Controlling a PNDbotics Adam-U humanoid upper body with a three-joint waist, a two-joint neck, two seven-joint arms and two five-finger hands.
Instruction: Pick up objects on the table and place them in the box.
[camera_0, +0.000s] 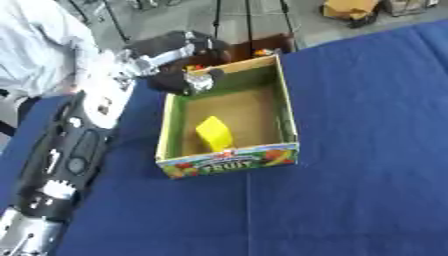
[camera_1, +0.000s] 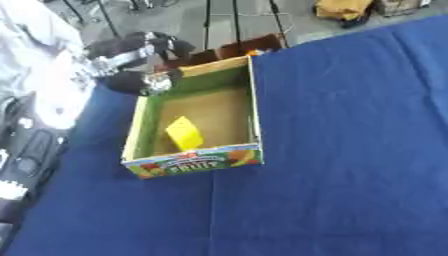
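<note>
A cardboard box (camera_0: 289, 107) with green inner walls and a "FRUIT" label on its front stands on the blue table (camera_0: 367, 150). A yellow block (camera_0: 214, 133) lies inside it, near the front left. My left arm runs up the left side of the table, and my left hand (camera_0: 179, 80) hangs at the box's far left corner, over the rim. Something small, silvery and dark (camera_0: 199, 81) shows at the hand, just inside that corner; I cannot make out what it is. My right hand shows in neither view.
Behind the box's far wall stands a brown container (camera_0: 262, 47) with small red and orange things in it. Someone in white (camera_0: 39, 45) is at the far left edge. Blue cloth stretches to the right of the box and in front of it.
</note>
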